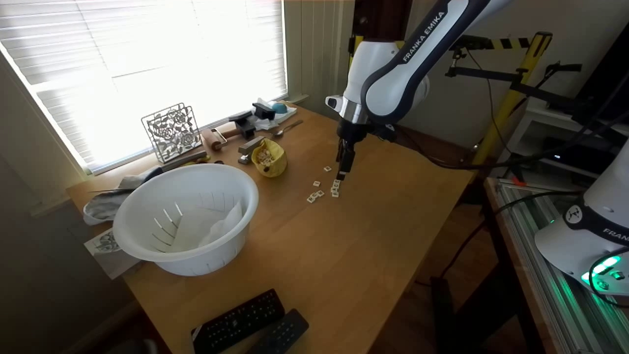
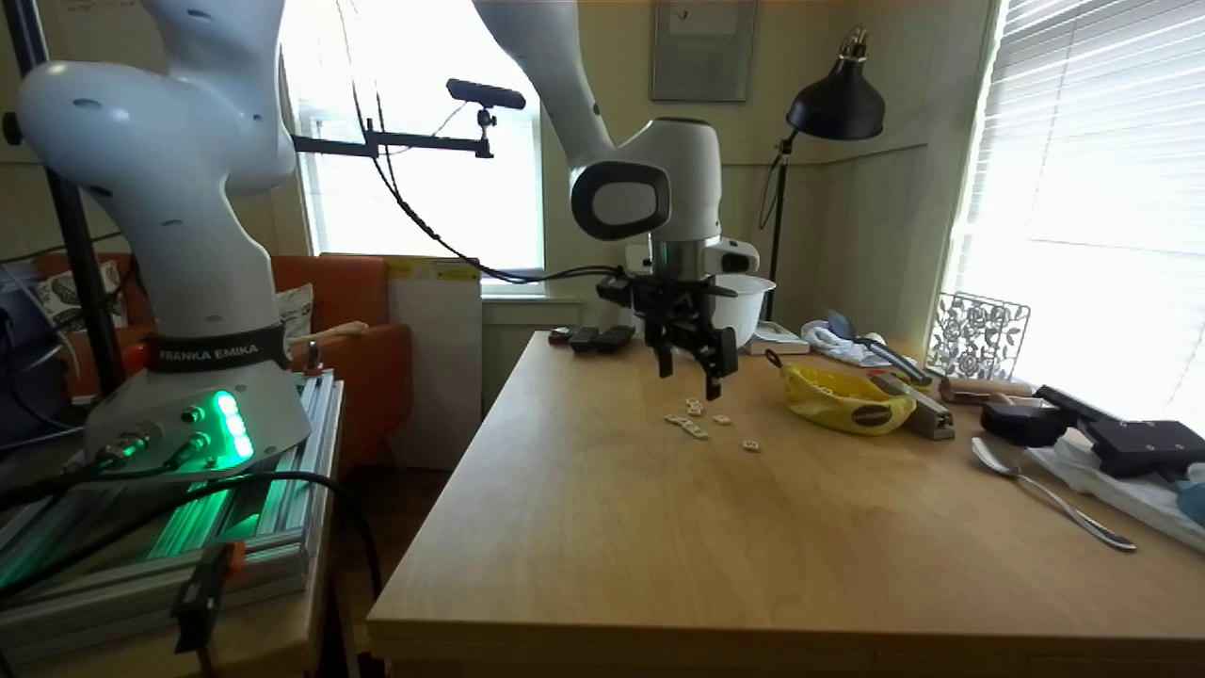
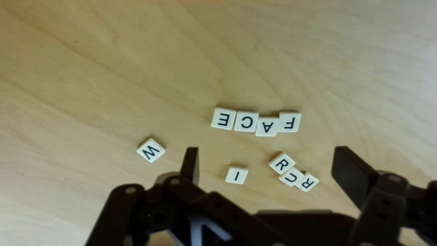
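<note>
1. The tool (image 3: 268, 165) is held above the tabletop (image 1: 319, 260), fingers (image 3: 193, 164) spread wide, nothing pinched; if lowered too far, the tabletop could be struck.
2. Well inside the tabletop's edges, the I tile (image 3: 236, 174) and the three-tile cluster (image 3: 291, 176) are framed between the fingers in the wrist view; by closing there, several tiles could be caught together.
3. Just beyond, the FACE row (image 3: 254, 122) is laid side to side; its alignment would probably be spoiled by a slight brush.
4. The W tile (image 3: 151, 150), outside the fingers' span, could be nudged if the tool were shifted sideways.
5. Toward the edge under the window (image 1: 162, 54), more tiles (image 1: 266, 157) are held in the yellow pouch (image 1: 271, 169); these could be spilled by a bump from the arm (image 1: 388, 93).
6. Farther off, near a tabletop corner, the white basin (image 1: 201, 263) could be shoved over the edge by a wide swing.
</note>
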Tool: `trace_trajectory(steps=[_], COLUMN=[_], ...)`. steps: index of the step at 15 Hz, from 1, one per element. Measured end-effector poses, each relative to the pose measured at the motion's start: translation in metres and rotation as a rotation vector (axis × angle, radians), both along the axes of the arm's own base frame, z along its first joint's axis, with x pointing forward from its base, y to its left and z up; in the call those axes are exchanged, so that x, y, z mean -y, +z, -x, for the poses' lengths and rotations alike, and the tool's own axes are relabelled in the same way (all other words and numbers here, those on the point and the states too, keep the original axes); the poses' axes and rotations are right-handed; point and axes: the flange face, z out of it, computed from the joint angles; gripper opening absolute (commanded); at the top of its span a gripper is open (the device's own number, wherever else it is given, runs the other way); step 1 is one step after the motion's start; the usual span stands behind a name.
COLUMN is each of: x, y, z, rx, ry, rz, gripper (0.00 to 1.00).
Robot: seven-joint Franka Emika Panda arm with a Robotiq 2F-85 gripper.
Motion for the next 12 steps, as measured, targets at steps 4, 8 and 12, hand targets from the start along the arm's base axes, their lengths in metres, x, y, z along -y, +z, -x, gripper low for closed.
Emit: trace_trajectory(steps=[4, 8, 12], x=[0.001, 0.001, -0.002], y=[0.007, 0.014, 0.020], z=[0.006, 0.012, 0.014], rx=[-0.005, -0.010, -0.013], ry=[-0.002, -0.004, -0.001], rz=[0.016, 0.030, 0.034], gripper=[1.00, 1.00, 1.00])
